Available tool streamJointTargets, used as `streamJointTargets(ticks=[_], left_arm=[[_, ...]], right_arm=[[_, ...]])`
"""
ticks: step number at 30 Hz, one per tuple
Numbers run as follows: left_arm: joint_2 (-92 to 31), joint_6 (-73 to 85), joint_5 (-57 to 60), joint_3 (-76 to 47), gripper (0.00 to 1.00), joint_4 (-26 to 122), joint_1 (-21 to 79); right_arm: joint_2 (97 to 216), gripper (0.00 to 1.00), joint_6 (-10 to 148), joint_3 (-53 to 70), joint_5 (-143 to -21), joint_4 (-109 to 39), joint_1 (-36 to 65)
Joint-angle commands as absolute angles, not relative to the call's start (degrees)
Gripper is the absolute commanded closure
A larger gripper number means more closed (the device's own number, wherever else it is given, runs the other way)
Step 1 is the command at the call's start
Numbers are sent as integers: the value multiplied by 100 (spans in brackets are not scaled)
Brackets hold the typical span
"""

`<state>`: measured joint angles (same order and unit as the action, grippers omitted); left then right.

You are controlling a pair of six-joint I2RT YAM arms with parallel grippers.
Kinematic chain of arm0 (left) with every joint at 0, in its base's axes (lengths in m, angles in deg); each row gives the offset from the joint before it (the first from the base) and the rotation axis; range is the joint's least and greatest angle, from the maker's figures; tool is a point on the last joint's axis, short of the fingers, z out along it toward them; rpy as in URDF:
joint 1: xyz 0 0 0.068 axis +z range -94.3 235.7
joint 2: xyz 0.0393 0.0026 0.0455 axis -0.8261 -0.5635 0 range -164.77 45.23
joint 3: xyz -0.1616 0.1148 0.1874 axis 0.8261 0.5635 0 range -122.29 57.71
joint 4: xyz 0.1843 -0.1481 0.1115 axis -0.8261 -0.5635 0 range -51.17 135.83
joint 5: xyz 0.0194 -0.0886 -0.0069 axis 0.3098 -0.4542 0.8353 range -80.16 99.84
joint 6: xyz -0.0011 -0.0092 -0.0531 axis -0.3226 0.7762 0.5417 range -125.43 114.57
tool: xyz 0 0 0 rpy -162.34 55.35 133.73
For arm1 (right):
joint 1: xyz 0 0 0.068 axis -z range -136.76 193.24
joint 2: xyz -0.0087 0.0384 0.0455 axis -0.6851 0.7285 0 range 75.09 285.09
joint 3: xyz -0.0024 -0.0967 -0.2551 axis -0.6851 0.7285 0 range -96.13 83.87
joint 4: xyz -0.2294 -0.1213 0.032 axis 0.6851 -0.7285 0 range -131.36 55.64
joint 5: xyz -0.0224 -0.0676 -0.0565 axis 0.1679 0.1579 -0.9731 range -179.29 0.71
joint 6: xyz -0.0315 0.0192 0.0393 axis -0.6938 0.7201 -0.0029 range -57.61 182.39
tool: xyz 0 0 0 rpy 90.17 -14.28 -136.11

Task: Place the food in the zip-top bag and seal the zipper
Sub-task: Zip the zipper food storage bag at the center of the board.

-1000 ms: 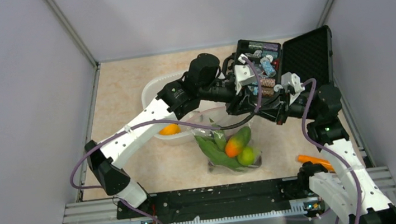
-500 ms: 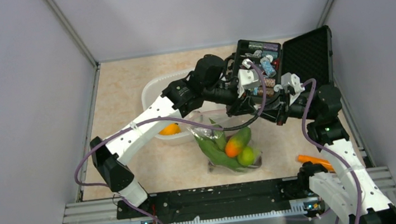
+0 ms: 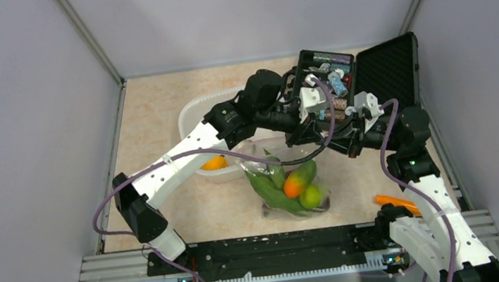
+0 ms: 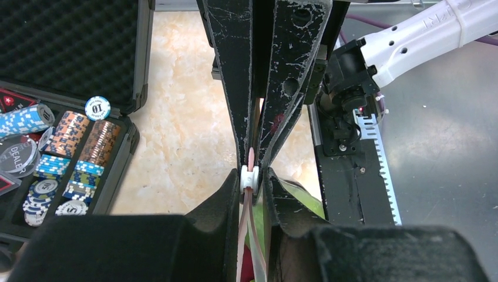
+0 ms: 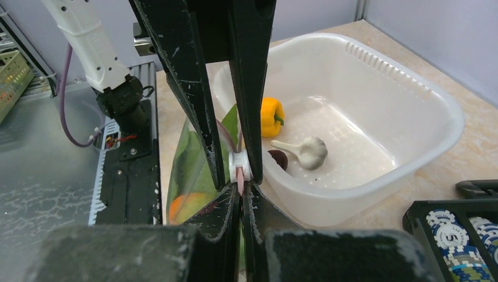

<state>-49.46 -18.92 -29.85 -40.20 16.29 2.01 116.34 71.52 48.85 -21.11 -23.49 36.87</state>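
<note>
The clear zip-top bag (image 3: pixel 273 208) lies at the table's middle front with a long green leafy piece (image 3: pixel 267 186), an orange fruit (image 3: pixel 294 185) and a green fruit (image 3: pixel 310 196) inside. Both grippers meet at its raised mouth. In the left wrist view my left gripper (image 4: pixel 251 177) is shut on the white slider (image 4: pixel 251 176) of the pinkish zipper (image 4: pixel 251 157). Facing it, my right gripper (image 5: pixel 241 189) is shut on the zipper strip (image 5: pixel 240 185) just past the slider. A yellow pepper (image 5: pixel 271 116), a whitish piece (image 5: pixel 308 151) and a dark eggplant (image 5: pixel 278 158) sit in the white tub (image 5: pixel 411 158).
The white tub (image 3: pixel 190 116) stands left of the bag, under my left arm. An open black case (image 3: pixel 384 69) of poker chips (image 4: pixel 59 147) sits at the back right. An orange piece (image 3: pixel 395 202) lies by the right arm's base. The metal rail (image 3: pixel 280 247) runs along the near edge.
My left gripper has stayed nearly in place, and its jaws have closed in onto the zipper slider. The right gripper has stayed shut on the strip.
</note>
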Motion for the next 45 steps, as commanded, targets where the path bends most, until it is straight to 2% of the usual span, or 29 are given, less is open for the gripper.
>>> streamJointTargets(ticks=[1, 4, 5, 6, 7, 11, 15, 22, 31, 38, 39, 41, 45], left_arm=[[-4606, -1984, -2776, -3951, 88, 1744, 182], [-4557, -2042, -2715, -3958, 89, 1700, 182], [-4548, -2041, -2709, -3951, 86, 1698, 182], [-4535, -2041, -2708, -3950, 74, 1703, 182], [-4544, -2025, -2712, -3956, 68, 1713, 182], [-4551, -1994, -2779, -3951, 66, 1743, 182], [-4530, -1940, -2893, -3893, 66, 1868, 182], [-4570, -1896, -3018, -3910, 74, 1913, 182], [-4534, -1771, -3096, -3871, 72, 2115, 190], [-4582, -1825, -3045, -3888, 83, 1935, 183], [-4582, -1857, -3003, -3896, 82, 1892, 185], [-4582, -1906, -2916, -3906, 70, 1809, 183], [-4614, -1927, -2905, -3971, 69, 1724, 188]], right_arm=[[11551, 100, 7047, 4697, -2074, -2122, 3628], [11552, 100, 7032, 4694, -2091, -2135, 3624], [11552, 100, 7026, 4693, -2089, -2148, 3624], [11552, 100, 7030, 4688, -2084, -2152, 3621], [11552, 100, 7028, 4681, -2078, -2152, 3622], [11551, 100, 7021, 4670, -2082, -2162, 3625], [11551, 100, 7010, 4664, -2081, -2177, 3623], [11555, 100, 6979, 4661, -2076, -2210, 3626], [11552, 100, 6917, 4687, -2089, -2276, 3626], [11518, 100, 6919, 4667, -2091, -2280, 3622], [11509, 100, 6916, 4669, -2104, -2281, 3621], [11502, 100, 6910, 4677, -2139, -2285, 3626], [11499, 100, 6929, 4683, -2143, -2259, 3623]])
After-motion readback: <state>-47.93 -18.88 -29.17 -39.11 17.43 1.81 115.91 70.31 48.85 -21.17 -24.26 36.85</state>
